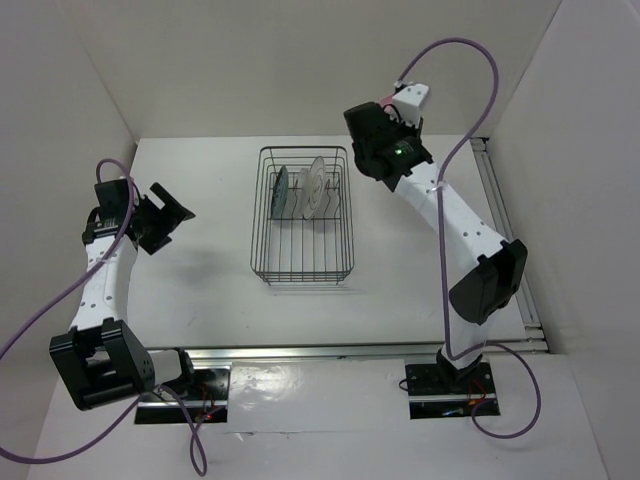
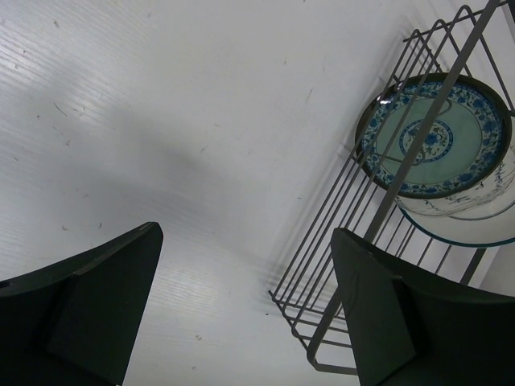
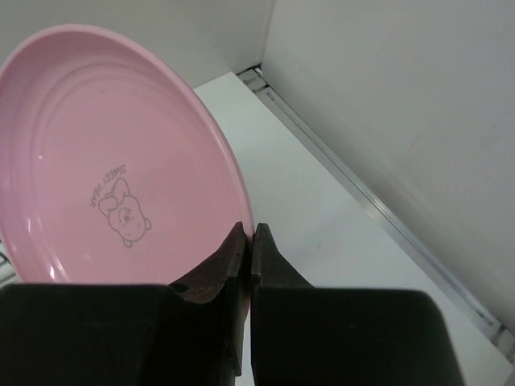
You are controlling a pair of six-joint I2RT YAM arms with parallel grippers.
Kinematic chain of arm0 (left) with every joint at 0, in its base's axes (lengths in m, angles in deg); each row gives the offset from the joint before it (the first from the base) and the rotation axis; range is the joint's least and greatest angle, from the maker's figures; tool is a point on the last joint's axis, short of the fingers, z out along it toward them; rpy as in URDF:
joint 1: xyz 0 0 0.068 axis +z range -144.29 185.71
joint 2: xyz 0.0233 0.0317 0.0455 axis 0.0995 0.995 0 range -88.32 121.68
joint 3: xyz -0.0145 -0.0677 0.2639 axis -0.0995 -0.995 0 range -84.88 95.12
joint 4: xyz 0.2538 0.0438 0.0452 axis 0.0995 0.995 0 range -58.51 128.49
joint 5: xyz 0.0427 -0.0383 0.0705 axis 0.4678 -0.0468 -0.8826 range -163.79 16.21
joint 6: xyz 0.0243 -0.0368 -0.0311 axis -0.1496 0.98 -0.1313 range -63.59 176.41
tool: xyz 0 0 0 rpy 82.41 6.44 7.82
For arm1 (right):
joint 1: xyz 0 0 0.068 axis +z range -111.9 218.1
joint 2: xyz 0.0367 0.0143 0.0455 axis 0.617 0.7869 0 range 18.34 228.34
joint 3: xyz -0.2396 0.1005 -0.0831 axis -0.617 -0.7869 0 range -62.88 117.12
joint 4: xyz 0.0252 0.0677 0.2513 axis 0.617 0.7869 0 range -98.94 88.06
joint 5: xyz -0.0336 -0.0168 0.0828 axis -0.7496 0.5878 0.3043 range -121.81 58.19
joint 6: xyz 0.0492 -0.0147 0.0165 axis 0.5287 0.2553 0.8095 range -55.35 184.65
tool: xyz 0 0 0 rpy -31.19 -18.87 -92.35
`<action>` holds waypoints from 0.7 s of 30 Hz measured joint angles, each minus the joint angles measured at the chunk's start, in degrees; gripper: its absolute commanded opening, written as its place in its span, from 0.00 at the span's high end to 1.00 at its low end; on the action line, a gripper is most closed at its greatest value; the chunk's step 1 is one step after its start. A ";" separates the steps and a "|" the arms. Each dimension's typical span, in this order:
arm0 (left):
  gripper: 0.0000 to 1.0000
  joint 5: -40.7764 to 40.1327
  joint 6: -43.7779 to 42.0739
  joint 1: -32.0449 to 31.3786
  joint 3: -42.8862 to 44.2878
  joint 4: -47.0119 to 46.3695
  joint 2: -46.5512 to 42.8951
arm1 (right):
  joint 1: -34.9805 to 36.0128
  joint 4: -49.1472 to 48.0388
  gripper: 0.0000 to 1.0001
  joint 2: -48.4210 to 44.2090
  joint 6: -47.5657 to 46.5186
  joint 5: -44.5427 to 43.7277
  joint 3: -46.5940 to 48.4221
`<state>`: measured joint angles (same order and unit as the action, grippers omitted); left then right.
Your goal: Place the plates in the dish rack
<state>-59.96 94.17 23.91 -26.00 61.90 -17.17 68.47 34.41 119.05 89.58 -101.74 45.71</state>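
The pink plate (image 3: 105, 161) fills the upper left of the right wrist view, its lower rim pinched between the pressed-together fingers of the right gripper (image 3: 248, 241). It is held on edge, likely so it can slide between upright prongs. The dish rack (image 1: 300, 272), centre of the top view, holds three plates standing in its far half: the teal plate (image 2: 434, 137), the white plate (image 1: 317, 182) and a glass one between. The left gripper (image 2: 245, 233), fingers spread and empty, waits at the left, probably to stay clear.
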 measured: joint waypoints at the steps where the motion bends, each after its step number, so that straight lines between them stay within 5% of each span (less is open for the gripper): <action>1: 0.00 0.02 0.00 0.00 0.00 0.00 -0.07 | 1.14 0.52 1.00 0.22 -0.35 -0.79 0.09; 8: 0.00 0.00 0.00 0.00 0.00 -0.02 -0.55 | 8.00 4.44 1.00 2.91 -0.79 -5.27 0.02; 21: 0.00 0.50 0.02 0.00 0.00 -0.02 -1.09 | 10.34 5.75 1.00 12.37 -3.19 -9.51 4.50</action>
<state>-59.46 94.19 23.91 -26.00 61.88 -18.26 78.81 40.16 131.42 86.39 -111.25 50.22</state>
